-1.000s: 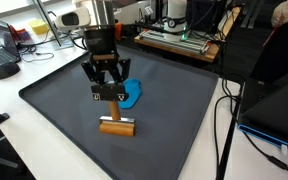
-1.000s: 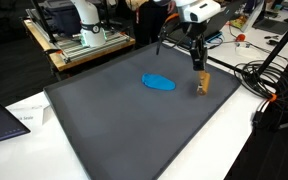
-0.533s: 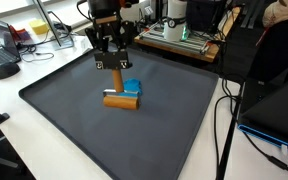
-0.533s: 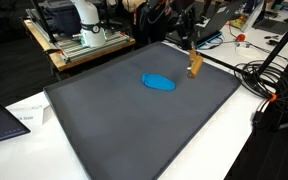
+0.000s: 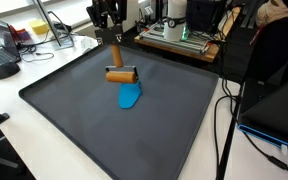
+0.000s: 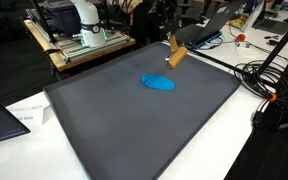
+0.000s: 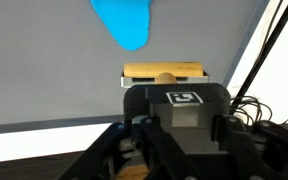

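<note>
The gripper (image 5: pixel 111 28) is closed on the light brown handle (image 5: pixel 115 40) of a wooden bar (image 5: pixel 120 73). The bar hangs directly under it, horizontal and lifted off the grey mat (image 5: pixel 74 115). In the wrist view the bar (image 7: pixel 164 73) lies just in front of the gripper (image 7: pixel 181 120). The blue piece (image 7: pixel 124 22) lies flat on the mat beyond it, not touching.

The picture's top edge cuts off the upper gripper. In an exterior view the bar (image 6: pixel 176 55) is clear, but the gripper above it is lost in the dark background. A square tag (image 7: pixel 184 98) on the gripper covers the contact place of the fingers.

I count 1 bar, 1 blue piece (image 6: pixel 160 82), 1 mat and at least 2 tags.
</note>
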